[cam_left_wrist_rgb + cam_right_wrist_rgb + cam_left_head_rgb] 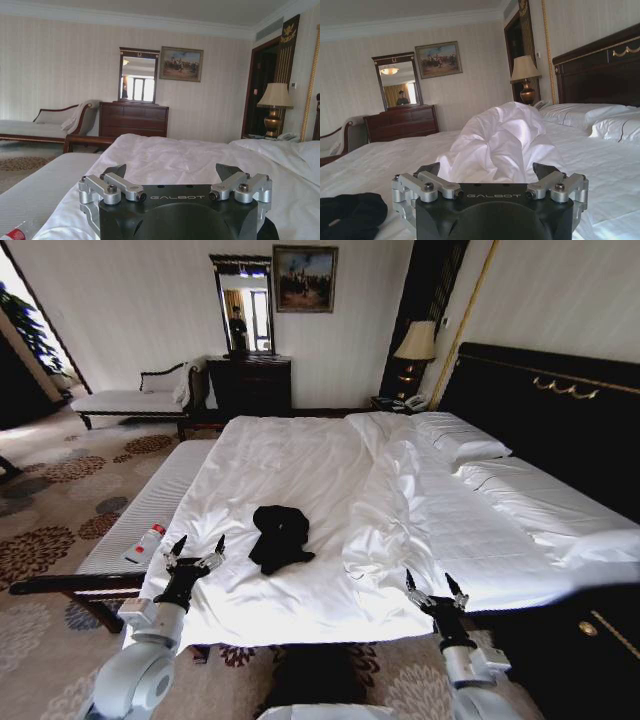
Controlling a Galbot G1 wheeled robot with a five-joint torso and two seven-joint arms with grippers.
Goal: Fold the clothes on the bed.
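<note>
The black T-shirt (279, 537) lies crumpled on the bed (330, 480), near its foot; left claw (196, 548) spread just left of it; right claw (434, 585) spread, well apart to the right.

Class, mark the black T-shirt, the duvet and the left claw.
black T-shirt (279, 537), head view, middle of the crumpled fabric.
duvet (501, 141), right wrist view, bunched folds.
left claw (197, 548), head view, between its open fingertips.

Daylight from left; sheets glare; edges warped.
</note>
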